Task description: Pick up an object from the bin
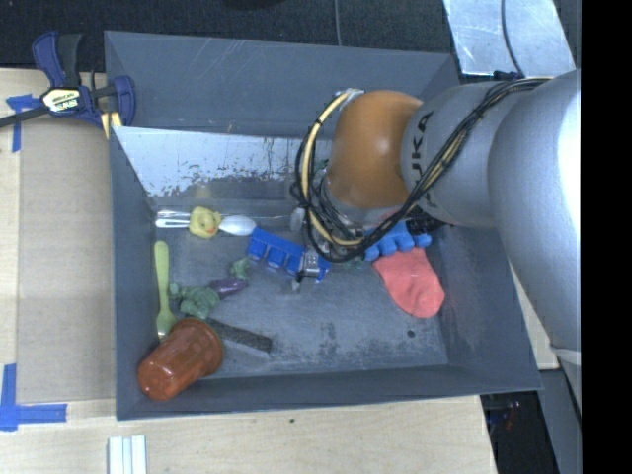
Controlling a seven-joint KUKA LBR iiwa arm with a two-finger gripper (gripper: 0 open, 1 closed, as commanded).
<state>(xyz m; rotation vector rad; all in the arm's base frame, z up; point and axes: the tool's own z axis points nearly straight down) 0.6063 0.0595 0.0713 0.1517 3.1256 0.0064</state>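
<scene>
Gripper (312, 268) half-hidden, beside blue toy (272, 250)

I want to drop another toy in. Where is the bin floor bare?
Bare bin floor lies between the dark bar and the pink piece, by the front wall. The left side is crowded: brown cup, green stick, small bits.

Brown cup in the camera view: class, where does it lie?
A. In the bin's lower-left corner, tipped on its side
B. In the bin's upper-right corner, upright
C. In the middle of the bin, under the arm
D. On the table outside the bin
A: the brown cup lies tipped on its side in the lower-left corner of the bin, next to a dark bar and well clear of the arm.
</scene>
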